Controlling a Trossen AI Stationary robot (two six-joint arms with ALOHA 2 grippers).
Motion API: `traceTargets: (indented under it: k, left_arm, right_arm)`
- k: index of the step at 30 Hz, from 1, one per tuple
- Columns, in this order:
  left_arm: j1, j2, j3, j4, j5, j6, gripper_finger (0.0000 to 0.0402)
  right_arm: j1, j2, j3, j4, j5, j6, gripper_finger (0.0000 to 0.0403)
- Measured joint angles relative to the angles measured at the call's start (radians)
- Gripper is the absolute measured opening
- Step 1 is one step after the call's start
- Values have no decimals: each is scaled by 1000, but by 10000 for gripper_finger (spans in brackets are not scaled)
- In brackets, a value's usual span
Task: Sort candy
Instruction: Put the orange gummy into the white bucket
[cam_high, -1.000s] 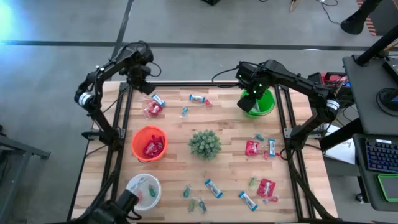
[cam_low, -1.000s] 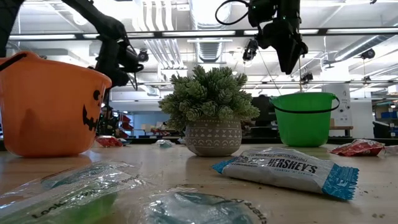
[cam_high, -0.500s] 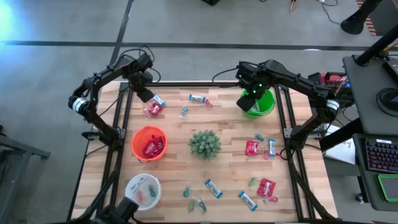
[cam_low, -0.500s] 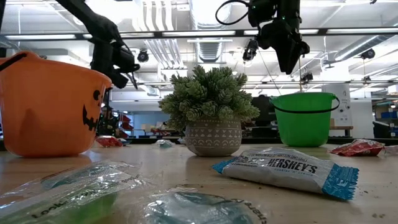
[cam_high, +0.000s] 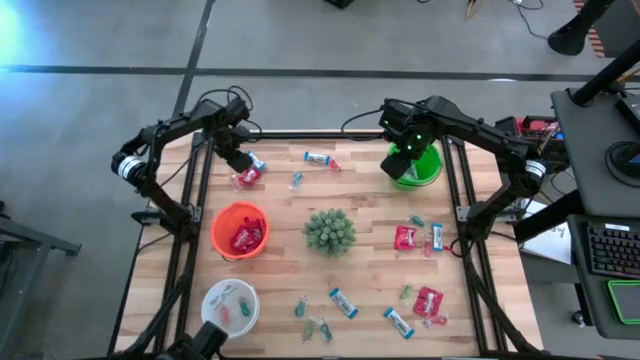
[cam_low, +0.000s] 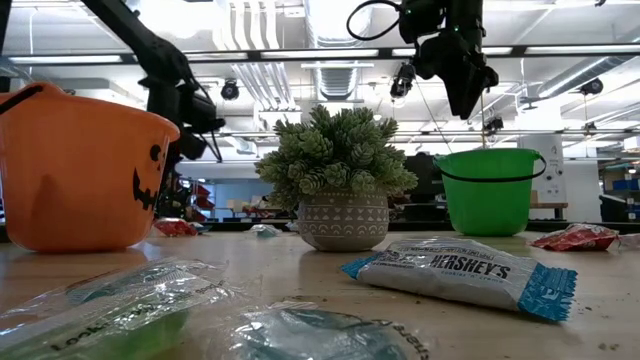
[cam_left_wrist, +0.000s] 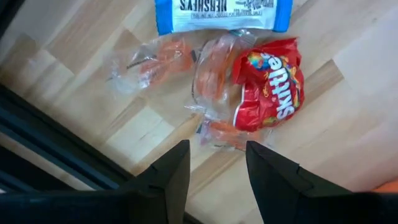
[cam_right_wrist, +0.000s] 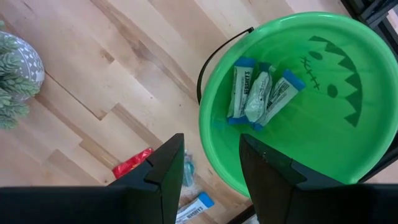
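My left gripper (cam_high: 240, 160) (cam_left_wrist: 216, 165) is open and hovers over a red Skittles packet (cam_left_wrist: 267, 87) (cam_high: 246, 177) near the table's far left corner. A blue-and-white bar (cam_left_wrist: 224, 12) and clear wrappers with orange pieces (cam_left_wrist: 155, 62) lie flat beside the packet. My right gripper (cam_high: 405, 150) (cam_right_wrist: 211, 165) is open and empty, high above the near-left rim of the green bucket (cam_right_wrist: 292, 106) (cam_high: 417, 166). Two blue-and-white bars (cam_right_wrist: 258, 90) and a clear-wrapped sweet lie inside that bucket. More candy is scattered over the table's near and right parts.
An orange pumpkin bucket (cam_high: 240, 231) holds red packets, and a white bowl (cam_high: 230, 305) holds green pieces. A spiky potted plant (cam_high: 330, 232) stands mid-table. Loose sweets lie at the far middle (cam_high: 318, 157), the right (cam_high: 405, 238) and the near edge (cam_high: 343, 302). Black frame rails run along both sides.
My left gripper has moved from the table's far edge toward the near side and down, nearing the red packet and the bar beside it. It has stayed open. My right gripper has kept still above the green bucket.
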Motion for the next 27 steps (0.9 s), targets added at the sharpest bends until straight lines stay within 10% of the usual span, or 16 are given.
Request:
traceTargets:
  k: [27]
  left_arm:
    - [-3,103,-4,59,26,-127,139]
  right_arm:
    - [0,0,0,2,0,15,146]
